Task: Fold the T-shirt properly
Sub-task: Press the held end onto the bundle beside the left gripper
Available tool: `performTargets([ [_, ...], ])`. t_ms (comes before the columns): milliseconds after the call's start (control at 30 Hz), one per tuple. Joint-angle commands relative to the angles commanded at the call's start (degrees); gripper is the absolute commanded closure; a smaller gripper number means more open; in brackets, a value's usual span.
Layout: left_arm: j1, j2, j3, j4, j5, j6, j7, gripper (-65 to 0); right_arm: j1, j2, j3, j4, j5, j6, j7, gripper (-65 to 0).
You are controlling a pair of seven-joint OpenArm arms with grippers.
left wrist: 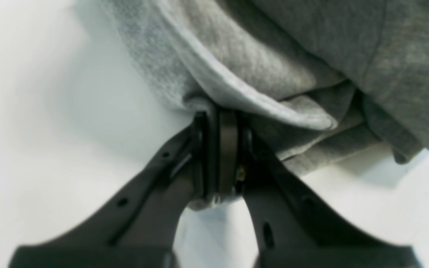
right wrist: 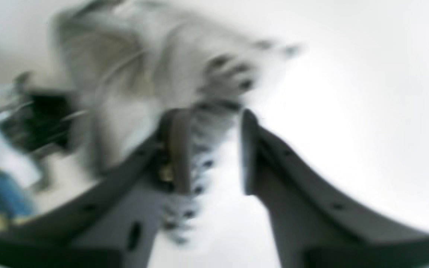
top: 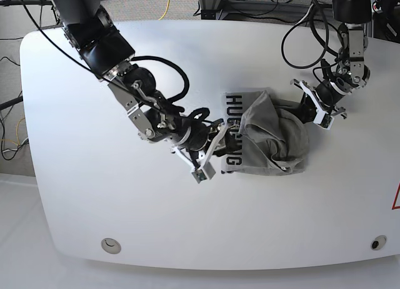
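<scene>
White table (top: 94,195), cables at far edge. T-shirt (top: 269,139) bunched mid-table; left gripper (left wrist: 218,156) clamped on its fold; right gripper (right wrist: 214,149) fingers apart, straddling shirt edge.

Bright even overhead light, soft shadows, right wrist view heavily motion-blurred, left wrist view slightly soft, base view sharp

Your base view looks straight down on the whole surface (top: 81,195) from high above; each wrist view sits close behind its claw, all three sharing the T-shirt (top: 272,139).
</scene>
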Motion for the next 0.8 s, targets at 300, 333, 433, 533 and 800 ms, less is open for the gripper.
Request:
performTargets([
  [300, 0.09, 0.00, 0.00, 0.00, 0.00, 0.00, 0.00, 0.0, -2.20, -2.37, -0.09, 0.70, -0.26, 0.00, -0.70, -0.4],
  [333, 0.09, 0.00, 0.00, 0.00, 0.00, 0.00, 0.00, 0.0, -2.37, -2.46, -0.09, -0.26, -0.26, 0.00, -0.70, -0.4],
  [433, 0.18, 0.00, 0.00, 0.00, 0.00, 0.00, 0.00, 0.0, -2.64, -2.64, -0.18, -2.29, -0.26, 0.00, -0.70, -0.4],
  [533, 0.18, 0.00, 0.00, 0.00, 0.00, 0.00, 0.00, 0.0, -2.73, -2.64, -0.35, -3.69, -0.26, 0.18, -0.70, -0.4],
  [800, 0.26, 0.00, 0.00, 0.00, 0.00, 0.00, 0.00, 0.0, -3.16, -2.99, -0.44, -4.57, -0.26, 0.53, -0.53, -0.4],
])
